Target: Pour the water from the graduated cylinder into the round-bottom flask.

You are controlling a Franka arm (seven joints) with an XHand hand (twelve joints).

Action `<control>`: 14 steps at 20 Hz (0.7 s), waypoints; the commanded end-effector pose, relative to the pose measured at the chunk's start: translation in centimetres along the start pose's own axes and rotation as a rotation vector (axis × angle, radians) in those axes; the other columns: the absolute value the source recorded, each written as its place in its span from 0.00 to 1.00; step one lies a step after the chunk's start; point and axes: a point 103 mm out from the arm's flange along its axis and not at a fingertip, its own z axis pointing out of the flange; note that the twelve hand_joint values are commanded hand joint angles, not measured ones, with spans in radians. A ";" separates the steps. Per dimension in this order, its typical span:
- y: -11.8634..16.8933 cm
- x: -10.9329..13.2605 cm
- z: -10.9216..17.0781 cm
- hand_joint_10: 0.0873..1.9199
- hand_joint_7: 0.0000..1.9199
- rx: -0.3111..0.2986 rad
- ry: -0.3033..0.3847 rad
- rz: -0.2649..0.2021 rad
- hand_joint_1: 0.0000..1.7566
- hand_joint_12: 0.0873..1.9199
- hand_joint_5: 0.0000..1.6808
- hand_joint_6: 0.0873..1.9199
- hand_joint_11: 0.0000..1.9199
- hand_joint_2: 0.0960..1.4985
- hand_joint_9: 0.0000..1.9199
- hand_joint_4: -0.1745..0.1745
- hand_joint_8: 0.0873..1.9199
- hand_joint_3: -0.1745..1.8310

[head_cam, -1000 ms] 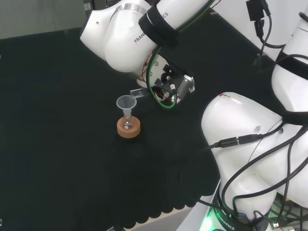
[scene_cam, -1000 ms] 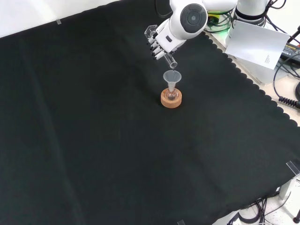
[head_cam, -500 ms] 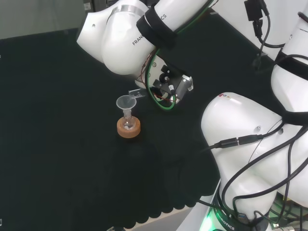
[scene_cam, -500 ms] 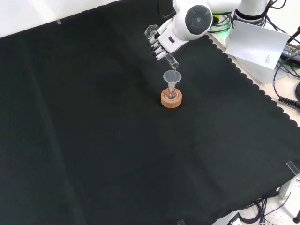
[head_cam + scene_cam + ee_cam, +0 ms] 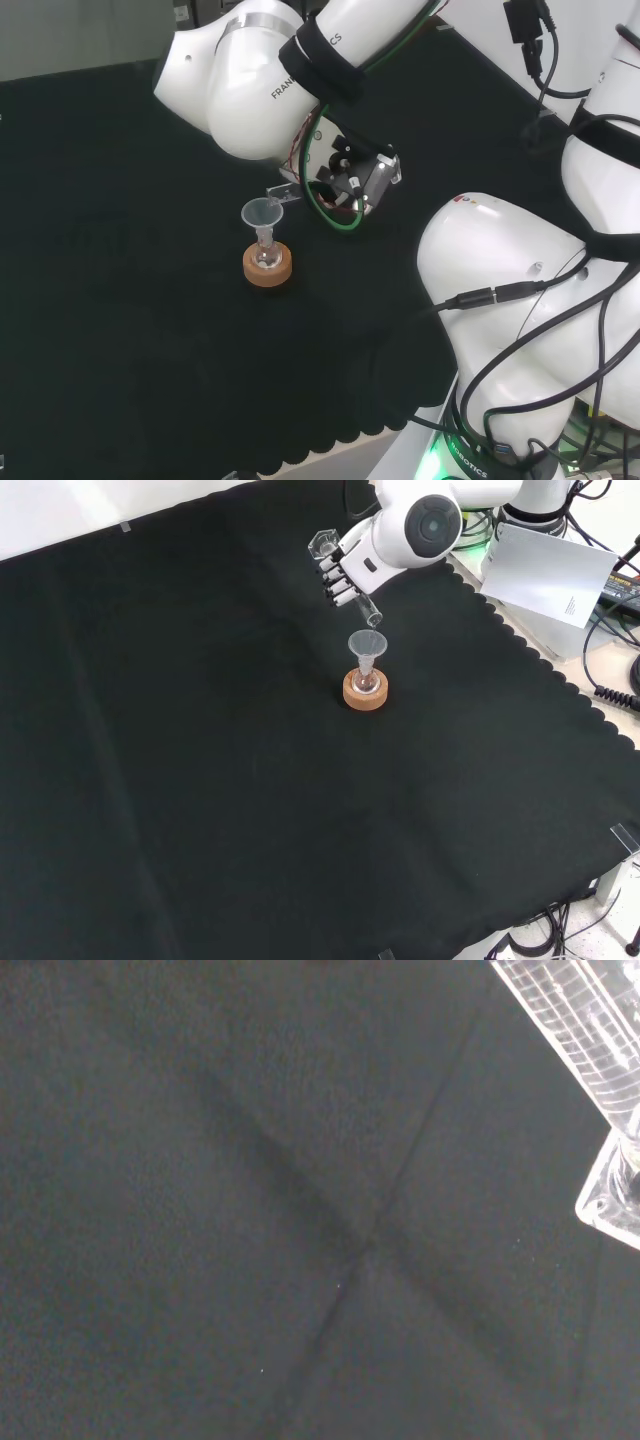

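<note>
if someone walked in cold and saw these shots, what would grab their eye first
Probably the hand, near the top of the front view, tipping a clear graduated cylinder whose mouth hangs just above a funnel. The funnel sits in a small round-bottom flask on a cork ring, alone on the wide black cloth. In the head view, the arm's big white links loom at the right.

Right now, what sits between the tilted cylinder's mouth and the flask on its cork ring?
A clear funnel sits in the flask's neck, directly below the mouth of the cylinder that the hand holds, as the front view shows.
</note>
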 end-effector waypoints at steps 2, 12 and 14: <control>0.1 0.1 -0.3 0.00 0.61 -0.002 -0.028 0.008 0.64 0.36 0.52 0.59 0.64 0.77 0.70 0.00 0.15 0.09; 0.2 0.3 -1.2 0.00 0.61 -0.003 -0.054 0.016 0.64 0.36 0.52 0.59 0.64 0.77 0.70 0.00 0.15 0.09; 0.2 0.3 -1.2 0.00 0.61 -0.002 -0.052 0.014 0.64 0.36 0.52 0.59 0.64 0.77 0.70 0.00 0.15 0.09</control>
